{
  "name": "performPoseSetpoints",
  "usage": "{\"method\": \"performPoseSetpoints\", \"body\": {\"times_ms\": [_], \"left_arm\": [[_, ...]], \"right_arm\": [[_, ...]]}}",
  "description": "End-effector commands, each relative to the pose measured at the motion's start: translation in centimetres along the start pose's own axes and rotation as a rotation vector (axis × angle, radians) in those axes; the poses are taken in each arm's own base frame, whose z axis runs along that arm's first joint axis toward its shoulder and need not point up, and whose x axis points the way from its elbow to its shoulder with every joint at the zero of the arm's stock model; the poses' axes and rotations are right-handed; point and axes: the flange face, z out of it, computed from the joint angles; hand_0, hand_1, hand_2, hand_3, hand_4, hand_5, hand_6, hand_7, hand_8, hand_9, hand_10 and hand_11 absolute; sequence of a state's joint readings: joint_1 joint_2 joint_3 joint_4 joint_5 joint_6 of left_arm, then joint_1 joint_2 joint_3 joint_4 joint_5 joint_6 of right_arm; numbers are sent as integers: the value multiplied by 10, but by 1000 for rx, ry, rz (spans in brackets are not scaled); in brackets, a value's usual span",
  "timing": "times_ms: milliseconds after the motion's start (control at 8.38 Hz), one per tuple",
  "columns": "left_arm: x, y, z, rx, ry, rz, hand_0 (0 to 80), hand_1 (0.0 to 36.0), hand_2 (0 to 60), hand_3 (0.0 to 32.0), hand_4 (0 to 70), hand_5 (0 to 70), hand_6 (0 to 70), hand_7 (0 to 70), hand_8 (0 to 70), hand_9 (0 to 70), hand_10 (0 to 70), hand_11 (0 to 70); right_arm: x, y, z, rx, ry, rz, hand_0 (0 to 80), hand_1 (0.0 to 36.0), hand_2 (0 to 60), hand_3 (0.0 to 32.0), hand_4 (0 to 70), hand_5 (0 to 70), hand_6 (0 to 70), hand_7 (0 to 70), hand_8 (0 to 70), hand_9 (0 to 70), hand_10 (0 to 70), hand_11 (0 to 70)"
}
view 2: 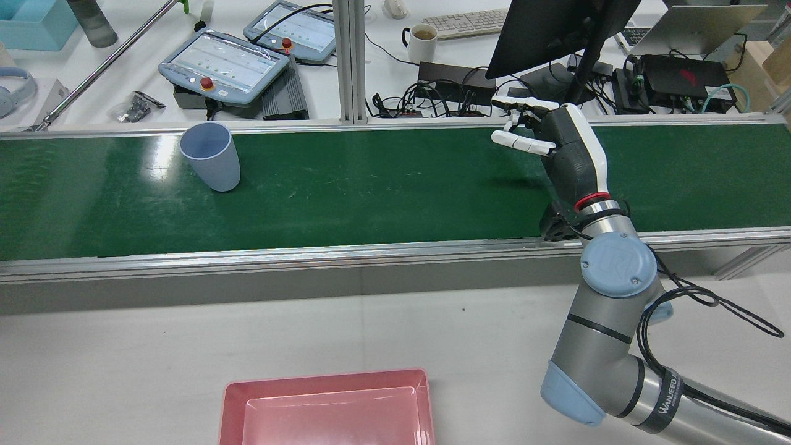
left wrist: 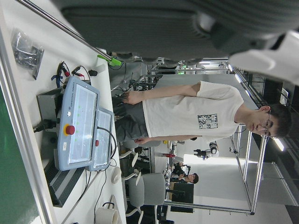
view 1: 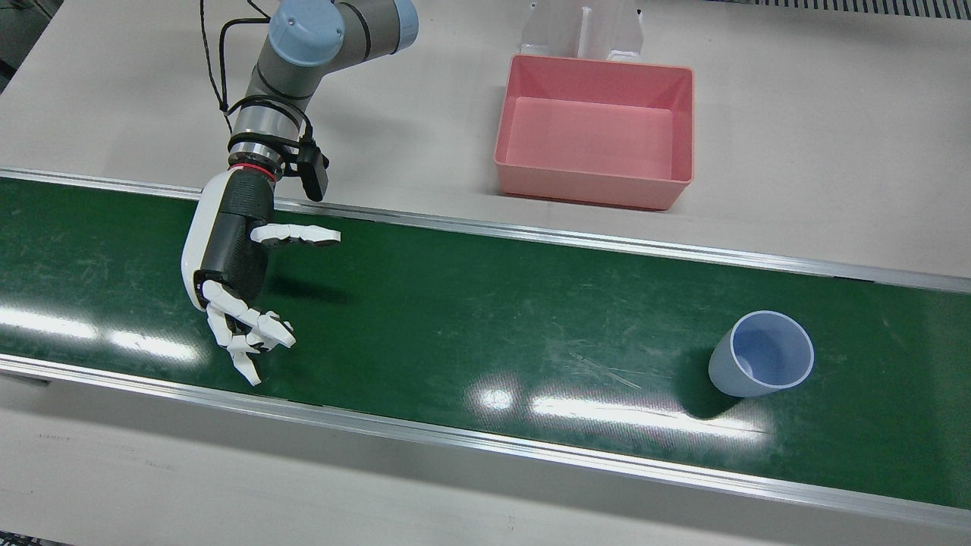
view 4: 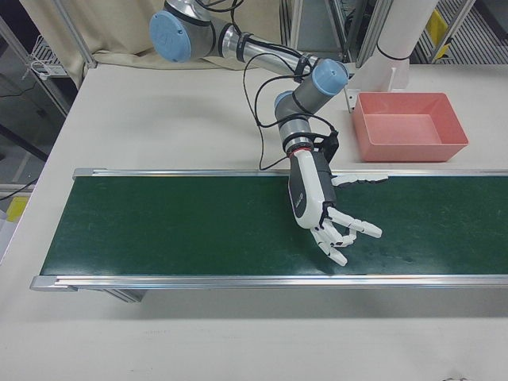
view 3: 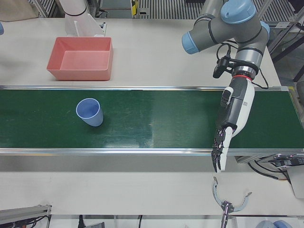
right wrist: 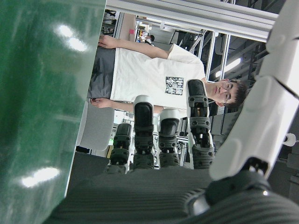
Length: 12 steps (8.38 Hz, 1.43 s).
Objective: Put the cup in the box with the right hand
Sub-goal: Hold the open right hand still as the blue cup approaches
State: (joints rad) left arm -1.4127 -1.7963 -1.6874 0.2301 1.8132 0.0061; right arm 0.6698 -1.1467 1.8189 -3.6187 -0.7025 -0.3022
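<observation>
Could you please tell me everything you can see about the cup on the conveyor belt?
The cup is a plain pale blue-grey tumbler with no handle, smooth and matte like plastic, wider at its rim than at its base. It stands upright and looks empty. It rests on the green belt, toward the side away from the robot, casting a short shadow. Nothing else touches it: the right hand hovers open far along the belt, and the pink box sits apart on the table.

A pale blue cup stands upright on the green belt; the empty pink box sits beyond.
</observation>
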Motion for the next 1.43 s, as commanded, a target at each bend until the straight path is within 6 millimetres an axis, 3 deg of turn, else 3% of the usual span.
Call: {"method": "performPoseSetpoints", "body": {"times_ms": [0,716,955,1312], "left_arm": [[0,0,0,0,0,0,0,0,0,0,0,0,0,0,0,0,0,0],[0,0,0,0,0,0,0,0,0,0,0,0,0,0,0,0,0,0],[0,0,0,0,0,0,0,0,0,0,0,0,0,0,0,0,0,0],[0,0,0,0,0,0,0,0,0,0,0,0,0,0,0,0,0,0]], "right_arm": [[1,1,-1,-1,2,1,464,103,77,0,317,52,322,700,332,569,134,196],[10,2,-5,-2,19,-1,460,100,82,0,267,52,311,700,334,574,133,194],[10,2,-6,-3,22,-2,492,151,100,0,260,69,318,700,343,580,139,209],[12,2,-7,-2,26,-4,509,175,114,0,260,76,322,700,346,582,139,211]]}}
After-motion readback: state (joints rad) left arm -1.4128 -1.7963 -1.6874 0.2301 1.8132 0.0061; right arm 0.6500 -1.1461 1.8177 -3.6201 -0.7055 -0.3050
